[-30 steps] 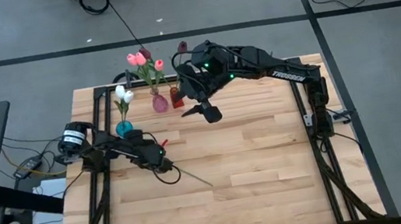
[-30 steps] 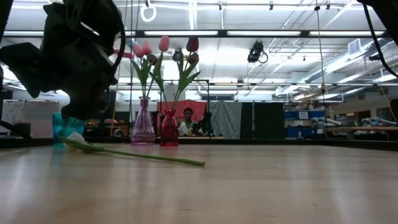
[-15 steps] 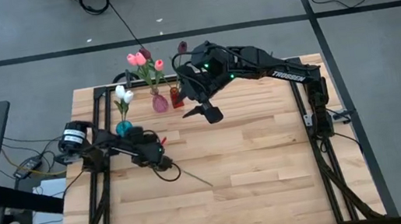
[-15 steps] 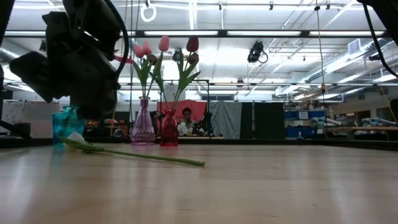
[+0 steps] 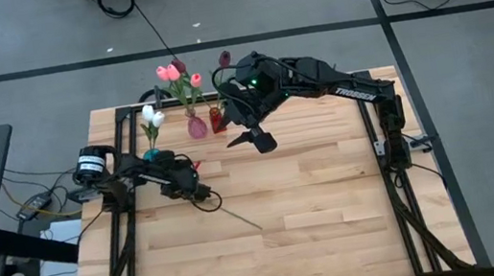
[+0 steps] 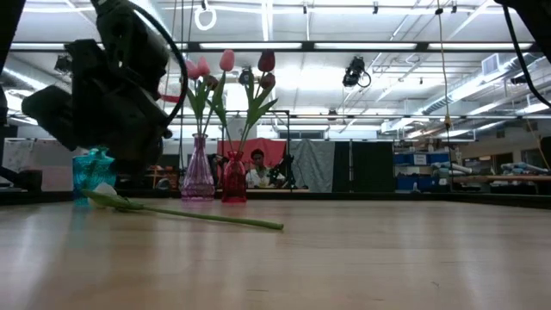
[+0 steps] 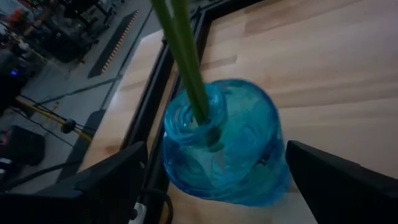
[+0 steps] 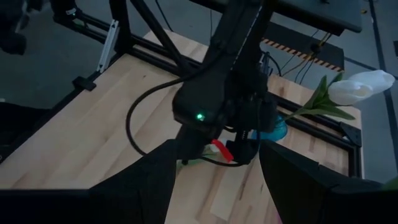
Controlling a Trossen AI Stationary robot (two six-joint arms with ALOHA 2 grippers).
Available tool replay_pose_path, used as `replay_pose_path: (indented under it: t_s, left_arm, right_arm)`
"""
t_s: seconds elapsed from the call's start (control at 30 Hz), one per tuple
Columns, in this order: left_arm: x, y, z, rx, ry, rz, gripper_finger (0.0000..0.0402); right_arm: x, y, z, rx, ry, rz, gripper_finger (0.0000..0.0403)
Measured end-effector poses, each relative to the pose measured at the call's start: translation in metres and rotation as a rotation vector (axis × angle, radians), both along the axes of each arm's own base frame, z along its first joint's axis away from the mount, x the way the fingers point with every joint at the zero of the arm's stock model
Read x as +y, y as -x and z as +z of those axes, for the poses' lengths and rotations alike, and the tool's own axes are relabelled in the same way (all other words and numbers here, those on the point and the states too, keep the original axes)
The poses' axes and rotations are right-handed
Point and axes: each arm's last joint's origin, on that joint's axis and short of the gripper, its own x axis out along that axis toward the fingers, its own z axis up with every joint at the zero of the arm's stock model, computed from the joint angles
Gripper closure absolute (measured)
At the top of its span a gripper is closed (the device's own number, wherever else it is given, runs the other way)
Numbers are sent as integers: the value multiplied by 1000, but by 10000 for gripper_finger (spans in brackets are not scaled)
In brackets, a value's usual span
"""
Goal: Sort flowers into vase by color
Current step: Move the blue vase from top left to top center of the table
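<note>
Wooden tabletop [image 5: 334, 203] fills the middle of the high view, both arms over its upper half. Right gripper [image 5: 257, 138] hangs upper centre, fingers wide, holding nothing. Left gripper [image 5: 199, 195] sits left of centre, fingers wide and empty, over the head end of the loose flower [image 5: 239, 218]. Three vases line the upper left: teal vase [image 5: 153, 156] with white tulips, pink vase [image 5: 196, 126] with pink ones, red vase [image 5: 217, 121] with maroon. Low view shows the loose flower [image 6: 185, 213] lying flat, long axis running left-right, pale head at left, stem tip at right. Left wrist view alone shows the teal vase [image 7: 227, 146] close up between the fingers, green stem in its neck.
</note>
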Motion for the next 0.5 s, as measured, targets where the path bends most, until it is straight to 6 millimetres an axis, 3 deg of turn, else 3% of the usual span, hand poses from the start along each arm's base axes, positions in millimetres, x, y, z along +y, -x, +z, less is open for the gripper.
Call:
replay_pose_path:
  t_s: [0.5]
  left_arm:
    - [18, -3, -10, 36, 16, -119, 14]
  right_arm:
    - [0, 0, 0, -6, 0, 3, 163]
